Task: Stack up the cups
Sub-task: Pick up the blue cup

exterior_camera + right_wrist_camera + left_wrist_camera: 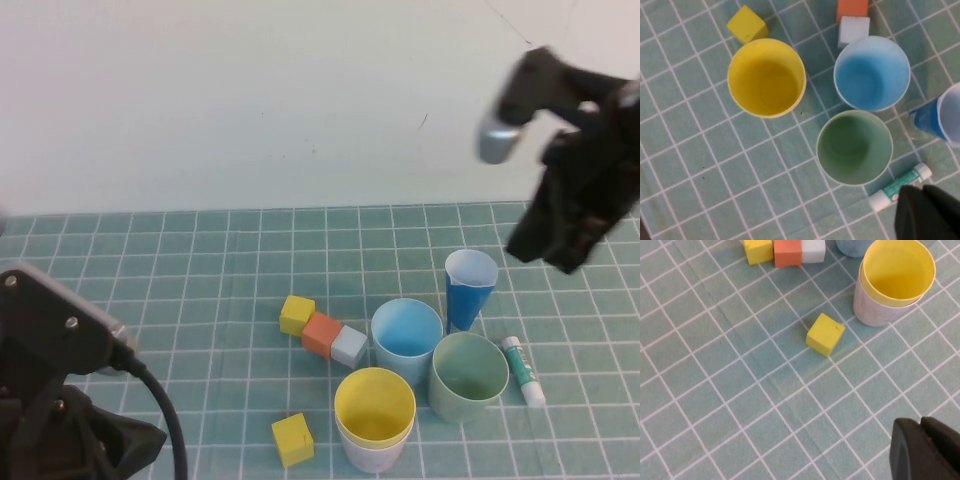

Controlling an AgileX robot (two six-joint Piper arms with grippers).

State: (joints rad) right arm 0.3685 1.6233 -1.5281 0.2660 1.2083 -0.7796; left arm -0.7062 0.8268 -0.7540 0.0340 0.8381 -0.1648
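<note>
The yellow cup [375,402] sits nested inside the pink cup [375,456] at the front of the mat. Behind it stands the light blue cup [407,337], and the pale green cup [468,373] is beside that, to the right. My left gripper [920,424] is shut and empty, high over bare mat, apart from the yellow cup [897,272] and the pink cup [874,314]. My right gripper [922,189] is shut and empty, high above the glue stick [900,186], next to the green cup [854,146]. The light blue cup [872,72] and yellow cup [766,77] stand open-mouthed below.
A narrow dark blue cone cup [470,285] stands behind the green one. A glue stick [523,370] lies to the right. Yellow [296,314], orange [322,333] and white [349,346] blocks form a row left of the blue cup. Another yellow block [292,439] lies at the front.
</note>
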